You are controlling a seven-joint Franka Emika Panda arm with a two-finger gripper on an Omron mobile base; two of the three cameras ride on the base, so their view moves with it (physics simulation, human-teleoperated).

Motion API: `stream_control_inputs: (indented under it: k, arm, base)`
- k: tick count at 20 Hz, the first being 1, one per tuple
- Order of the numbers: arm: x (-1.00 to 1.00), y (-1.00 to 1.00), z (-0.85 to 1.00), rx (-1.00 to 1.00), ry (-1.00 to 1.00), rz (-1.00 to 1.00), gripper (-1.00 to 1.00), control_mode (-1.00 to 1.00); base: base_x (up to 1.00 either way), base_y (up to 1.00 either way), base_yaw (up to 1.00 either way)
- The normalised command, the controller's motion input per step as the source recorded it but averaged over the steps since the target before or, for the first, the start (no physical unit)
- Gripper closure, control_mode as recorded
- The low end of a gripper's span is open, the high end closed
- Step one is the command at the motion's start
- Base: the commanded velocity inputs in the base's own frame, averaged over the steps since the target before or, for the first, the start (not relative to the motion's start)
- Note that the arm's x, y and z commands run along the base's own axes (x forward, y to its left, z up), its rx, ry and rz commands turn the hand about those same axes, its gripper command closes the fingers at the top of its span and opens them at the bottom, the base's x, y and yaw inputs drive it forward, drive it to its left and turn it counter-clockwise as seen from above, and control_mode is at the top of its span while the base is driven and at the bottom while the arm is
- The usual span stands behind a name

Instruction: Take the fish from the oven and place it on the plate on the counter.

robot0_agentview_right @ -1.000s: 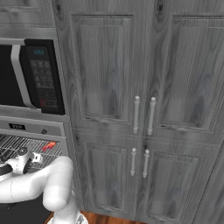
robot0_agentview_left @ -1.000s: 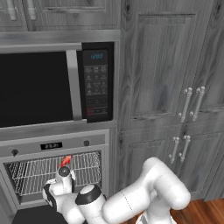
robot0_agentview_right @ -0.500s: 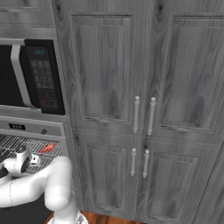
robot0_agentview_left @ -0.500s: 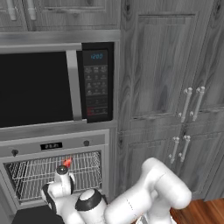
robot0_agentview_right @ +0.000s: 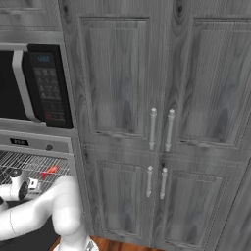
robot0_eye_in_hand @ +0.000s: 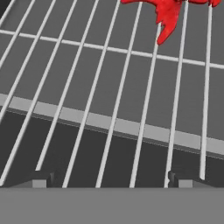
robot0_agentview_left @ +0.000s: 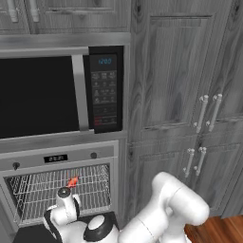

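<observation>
The fish (robot0_eye_in_hand: 167, 14), small and bright red, lies on the wire rack (robot0_eye_in_hand: 109, 87) inside the oven (robot0_agentview_left: 57, 159), whose door hangs open. My gripper (robot0_eye_in_hand: 109, 181) is open just in front of the rack's front edge, fingertips (robot0_eye_in_hand: 37, 179) wide apart and nothing between them. The fish is ahead of it and a little to the right, not touched. From the left base the fish (robot0_agentview_left: 72, 182) shows just above my white hand (robot0_agentview_left: 66, 206). In the right base view the fish (robot0_agentview_right: 49, 171) lies right of the hand (robot0_agentview_right: 17, 185). The plate and the counter are out of view.
A black-fronted microwave (robot0_agentview_left: 102, 90) with a keypad sits above the oven. Tall grey wood cabinets (robot0_agentview_right: 157, 127) with bar handles stand to the right. The lowered oven door (robot0_agentview_left: 28, 232) lies dark under my arm. My elbow (robot0_agentview_left: 178, 204) bulges at the lower right.
My hand has sunk slightly and moved back out from the oven, with the wrist and elbow following. The jaws stay wide. The fish has moved outward with the rack.
</observation>
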Motion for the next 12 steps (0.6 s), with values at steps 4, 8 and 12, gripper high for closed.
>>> stream_control_inputs:
  k: [4,8,12]
  arm:
    - [-0.93,0.13,-1.00,-0.03,-0.02,0.00,-1.00,-1.00]
    - [-0.92,0.14,-1.00,-0.02,0.00,0.00,-1.00,-1.00]
    - [-0.94,0.15,-1.00,-0.01,0.00,0.00,-1.00,-1.00]
  base:
    - [0.00,0.00,0.00]
    - [0.00,0.00,0.00]
    - [0.00,0.00,0.00]
